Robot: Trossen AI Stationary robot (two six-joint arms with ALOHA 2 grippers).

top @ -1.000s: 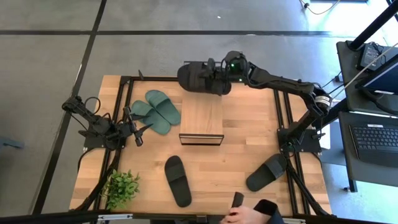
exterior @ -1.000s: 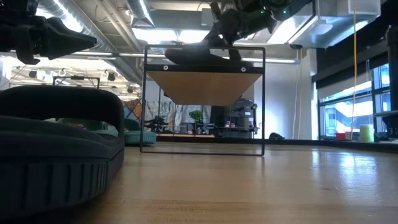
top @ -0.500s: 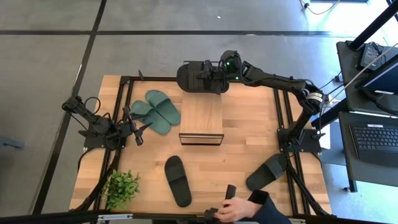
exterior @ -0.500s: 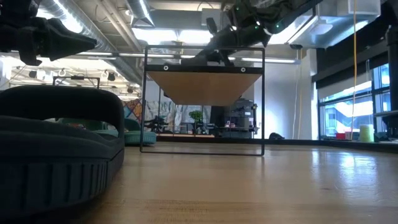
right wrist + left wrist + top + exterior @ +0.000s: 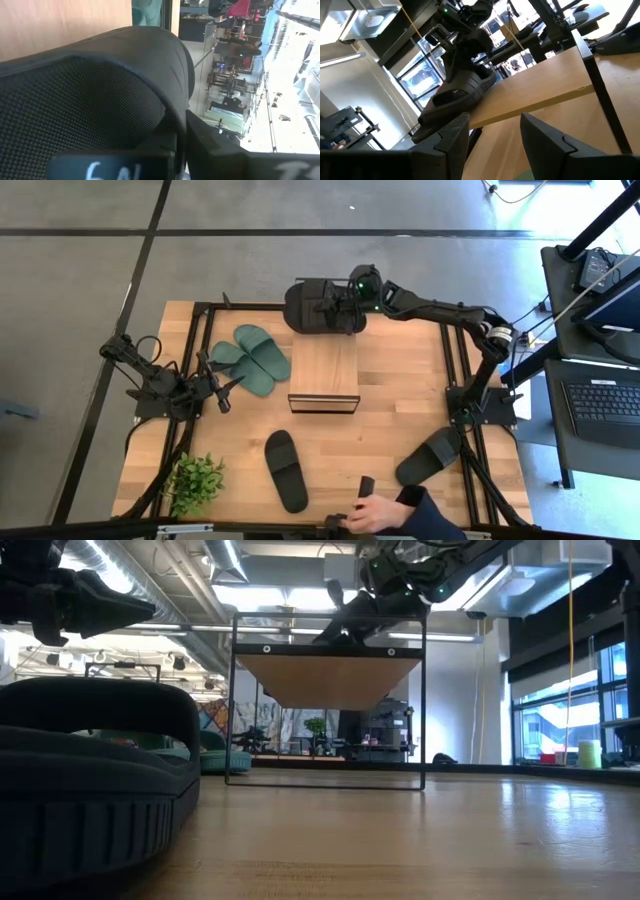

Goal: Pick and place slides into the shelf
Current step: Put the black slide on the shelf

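Slide work at the far end of the shelf point(image 5: 323, 366). Your right end effector point(image 5: 340, 308) is clamped on the strap of a black slide point(image 5: 312, 306), holding it over the shelf's far edge; from the left wrist view the sole looks level, lying flat along the plank's far end. Grip on the strap makes sense: it is the one raised part thin enough to pinch.

Left end effector point(image 5: 228, 392) waits near the table's point(image 5: 400, 380) left edge with its fingers apart and nothing between them. It sits just beside the green pair point(image 5: 251, 352), which lies left of the shelf.

Two more black slides are on the table: one point(image 5: 286, 470) in front of the shelf, one point(image 5: 429, 457) near the right frame. A person's hand point(image 5: 375, 510) at the near edge is on a small dark object. Potted plant point(image 5: 193, 481) stands at the near left corner, out of the way.

Writing: the right wrist view shows pale marks on the end effector, perhaps "6A", too cropped to read with confidence. No brand visible on any slide.
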